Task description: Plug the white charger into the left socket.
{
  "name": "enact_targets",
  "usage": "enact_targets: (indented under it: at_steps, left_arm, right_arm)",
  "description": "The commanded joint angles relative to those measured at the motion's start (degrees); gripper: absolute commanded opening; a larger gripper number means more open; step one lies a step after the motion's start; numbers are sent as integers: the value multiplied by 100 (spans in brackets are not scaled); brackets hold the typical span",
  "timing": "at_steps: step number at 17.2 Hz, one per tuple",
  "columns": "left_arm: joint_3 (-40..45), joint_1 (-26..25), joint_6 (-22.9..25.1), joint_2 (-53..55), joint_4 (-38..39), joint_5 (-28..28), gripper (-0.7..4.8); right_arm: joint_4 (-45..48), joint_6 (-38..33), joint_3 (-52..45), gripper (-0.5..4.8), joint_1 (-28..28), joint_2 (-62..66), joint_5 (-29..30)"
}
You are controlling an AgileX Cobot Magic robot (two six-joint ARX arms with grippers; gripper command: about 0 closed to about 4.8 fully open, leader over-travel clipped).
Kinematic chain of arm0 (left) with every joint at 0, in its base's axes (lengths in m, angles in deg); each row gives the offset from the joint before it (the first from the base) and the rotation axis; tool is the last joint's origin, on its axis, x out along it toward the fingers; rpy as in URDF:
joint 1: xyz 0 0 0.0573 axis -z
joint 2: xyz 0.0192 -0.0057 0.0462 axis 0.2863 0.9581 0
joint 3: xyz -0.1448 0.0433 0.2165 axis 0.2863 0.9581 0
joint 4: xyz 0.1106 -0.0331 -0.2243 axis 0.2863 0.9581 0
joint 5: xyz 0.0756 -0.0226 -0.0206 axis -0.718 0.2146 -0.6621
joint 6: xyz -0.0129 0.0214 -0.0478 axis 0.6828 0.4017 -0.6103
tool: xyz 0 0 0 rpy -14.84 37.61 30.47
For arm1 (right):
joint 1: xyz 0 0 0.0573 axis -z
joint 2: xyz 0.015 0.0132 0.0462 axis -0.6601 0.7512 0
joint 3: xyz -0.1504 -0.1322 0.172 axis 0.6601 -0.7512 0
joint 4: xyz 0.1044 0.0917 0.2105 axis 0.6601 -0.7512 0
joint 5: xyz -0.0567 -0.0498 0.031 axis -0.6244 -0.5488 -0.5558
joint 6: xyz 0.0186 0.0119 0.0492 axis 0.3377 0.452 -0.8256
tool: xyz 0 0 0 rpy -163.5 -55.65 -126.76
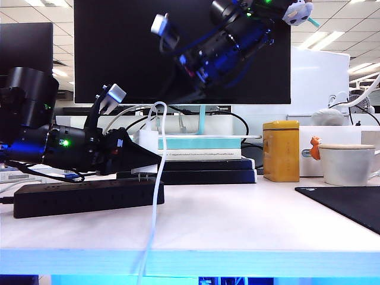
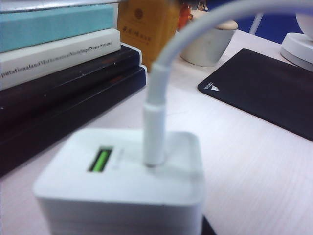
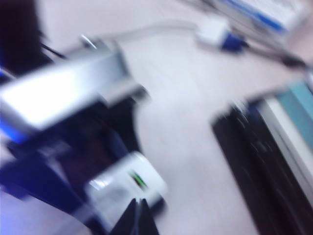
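The small white boxy charger [image 2: 122, 186] with rounded corners sits clamped in the left tool [image 1: 139, 155], low at the left of the bench [image 1: 237, 219], its prongs apparently just above the right end of the long matte black power strip [image 1: 83, 197], whose left socket cannot be made out from here. In the left wrist view the charger's top face shows a green-lit USB port beside the plug of its long thin white cable [image 1: 155, 196], which arches up and then trails down over the bench edge. The right tool [image 1: 163, 29] is raised high in front of the dark monitor [image 1: 119, 53], fingers together and holding nothing. The charger looks light, rigid and smooth-sided, so it could slip or twist; holding it across two flat opposite sides, clear of the cable plug, seems best. The stiff cable may tug it sideways as it seats.
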Motion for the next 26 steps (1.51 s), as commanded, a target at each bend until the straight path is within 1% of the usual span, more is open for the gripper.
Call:
enact_targets:
  at_steps: [1,9,12,15,17,19,23,26]
  left_arm:
    - [13,2,-39,31,219,31,176]
    - [15,2,-39,31,223,50,176]
    - [15,2,-42,31,221,50,176]
    - [17,2,-50,31,221,195,176]
    - [20,2,-140,31,219,210,176]
    - [24,2,-142,28,223,306,176]
    - [24,2,-140,28,354,306,176]
    - [24,2,22,28,455,304,174]
  right_arm:
    - [76,-17,22,-5,-92,7,-452]
    - [162,-35,20,-5,-396,170,-487]
    - [13,-31,20,-5,-433,184,-472]
    - [-103,11,20,-5,-485,188,-479]
    - [-125,11,20,-5,-507,188,-485]
    - [-190,11,20,-5,-509,203,-525]
    - [-439,138,20,-5,-511,278,-658]
    - [-485,240,20,-5,-516,295,-651]
